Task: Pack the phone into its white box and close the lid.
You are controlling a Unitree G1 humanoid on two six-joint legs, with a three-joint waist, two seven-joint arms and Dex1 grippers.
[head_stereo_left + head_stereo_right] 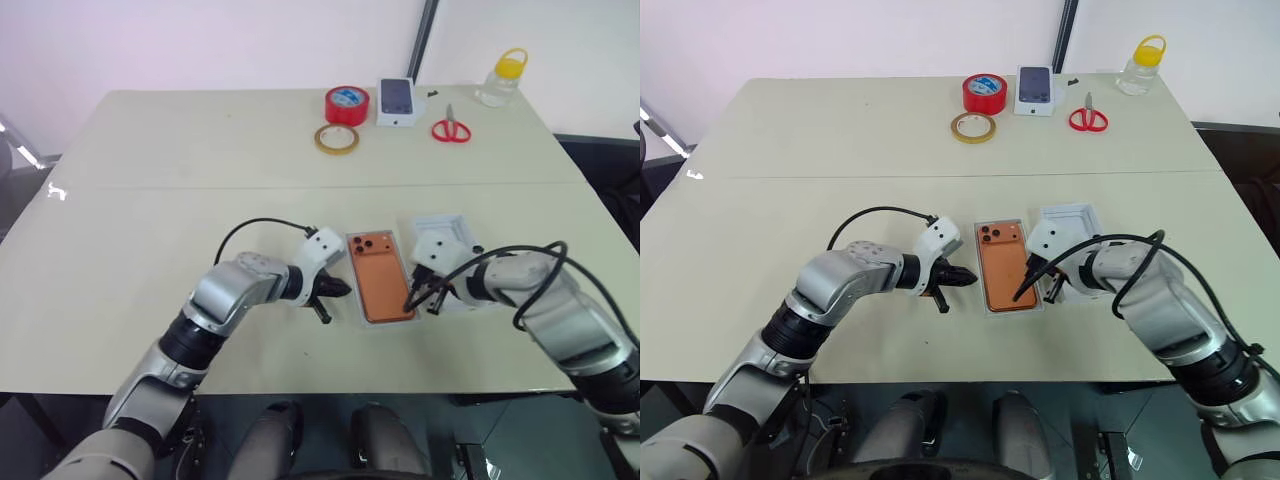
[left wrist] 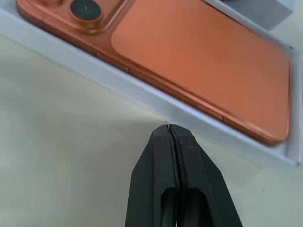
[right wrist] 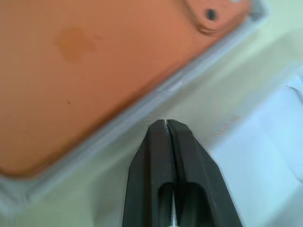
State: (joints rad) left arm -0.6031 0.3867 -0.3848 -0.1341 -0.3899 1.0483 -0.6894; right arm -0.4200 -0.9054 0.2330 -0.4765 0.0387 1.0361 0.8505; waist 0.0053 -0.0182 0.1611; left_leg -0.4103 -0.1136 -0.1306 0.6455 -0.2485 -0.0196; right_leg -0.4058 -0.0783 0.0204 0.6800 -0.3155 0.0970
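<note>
The orange phone (image 1: 380, 280) lies back-up inside the shallow white box (image 1: 356, 295), its camera lenses at the far end. My left gripper (image 1: 345, 288) is shut and empty, with its tip just off the box's left rim (image 2: 142, 94) over the table. At the middle of the box's right side, my right gripper (image 1: 408, 303) is also shut, its tip beside the rim in the right wrist view (image 3: 164, 123). The all-white lid (image 1: 452, 226) lies open side up just right of the box, partly hidden under my right wrist.
At the far edge of the table are a red tape roll (image 1: 346, 104), a tan tape ring (image 1: 337, 139), a small white box with a phone picture (image 1: 397, 101), red scissors (image 1: 451, 128) and a yellow-capped bottle (image 1: 503, 78).
</note>
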